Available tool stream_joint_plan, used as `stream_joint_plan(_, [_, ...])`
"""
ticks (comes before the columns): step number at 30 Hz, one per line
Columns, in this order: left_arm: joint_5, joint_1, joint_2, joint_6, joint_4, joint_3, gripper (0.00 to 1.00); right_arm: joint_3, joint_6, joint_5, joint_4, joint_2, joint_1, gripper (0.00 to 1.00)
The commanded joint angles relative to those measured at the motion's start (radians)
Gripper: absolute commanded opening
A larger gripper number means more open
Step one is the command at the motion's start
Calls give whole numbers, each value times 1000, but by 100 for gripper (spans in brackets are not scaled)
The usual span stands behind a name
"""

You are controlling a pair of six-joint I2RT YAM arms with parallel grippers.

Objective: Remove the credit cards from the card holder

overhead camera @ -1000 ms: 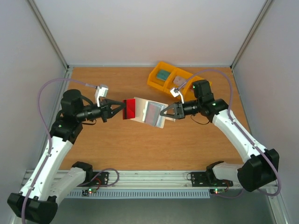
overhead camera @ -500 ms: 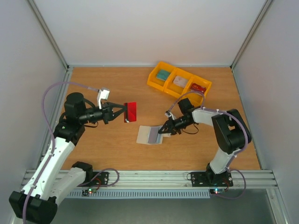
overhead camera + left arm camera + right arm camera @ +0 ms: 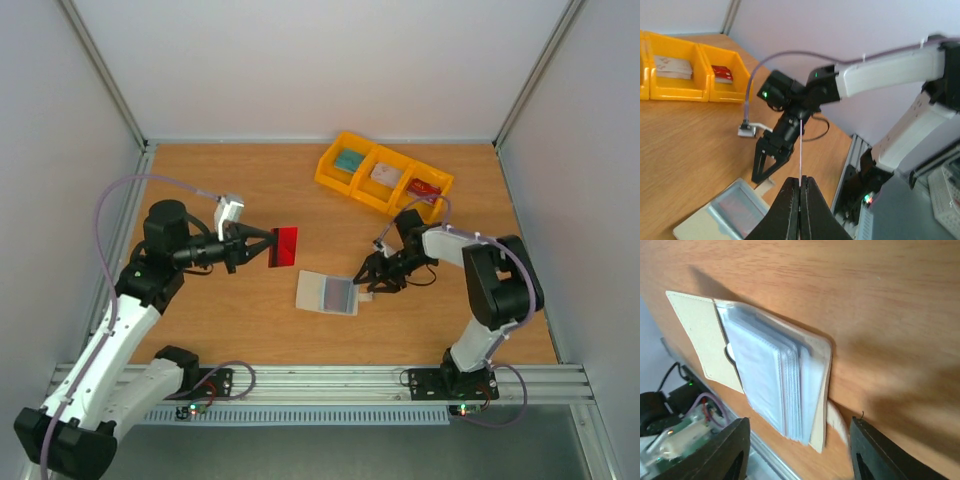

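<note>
While beside right hand [image 3: 368, 287], card holder [image 3: 327, 293] (flat)

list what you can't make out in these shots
Print on the red card: too small from the top; edge-on in the left wrist view.
Cards left in the card holder: right wrist view shows only pale, blurred stacked sleeves.
Card holder's near part, left wrist view: cut off by the bottom edge, partly behind the left fingers.
Contents of the yellow bin: too small from the top.
</note>
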Motion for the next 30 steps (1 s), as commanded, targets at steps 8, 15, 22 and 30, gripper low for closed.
stream_joint_plan(8, [-64,-144,-29,506,1,125,0,204,-71,452,-265,-508,0,66])
stream_joint_plan(15, [9,-172,-5,-67,348,105,0,206,-113,-63,282,-806,33,66])
stream_joint_plan(22, [-5,-195,1,-135,347,144,0,299,-41,-179,612,-704,276,64])
stream_joint_plan(30, [-4,-205,-22,-142,363,125,0,390,-98,-172,454,-603,399,58])
